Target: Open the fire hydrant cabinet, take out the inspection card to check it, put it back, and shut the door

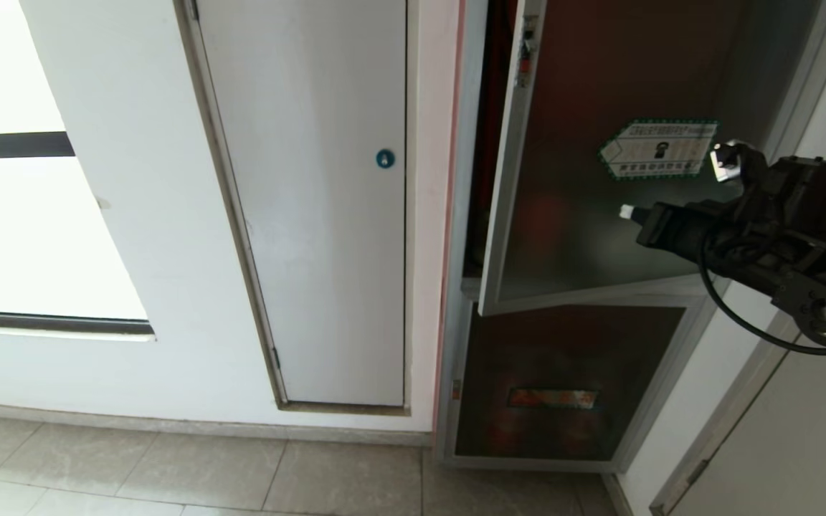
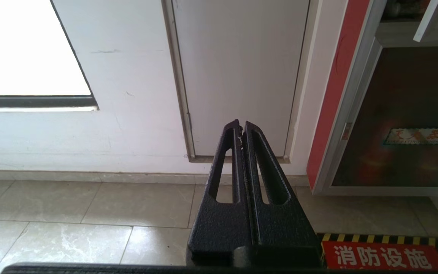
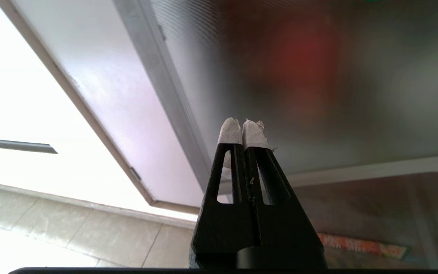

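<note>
right gripper (image 1: 627,212) clenched, empty, white-taped tips just off door glass | door (image 1: 599,236) ajar, hexagon sticker (image 1: 660,149) above gripper | cabinet (image 1: 472,143) red interior showing | left gripper (image 2: 241,127) clenched, parked low over floor tiles (image 2: 89,205)

The floor (image 1: 169,466) is laid with pale beige stone tiles with thin grout lines and fills the bottom of the head view. A low skirting strip (image 1: 133,421) runs where it meets the white wall. At the lower right, the silver frame of the fire hydrant cabinet (image 1: 528,462) stands on it. In the left wrist view, a red floor sign (image 2: 382,257) with white Chinese characters and a yellow-black striped edge lies on the tiles at the lower right.
</note>
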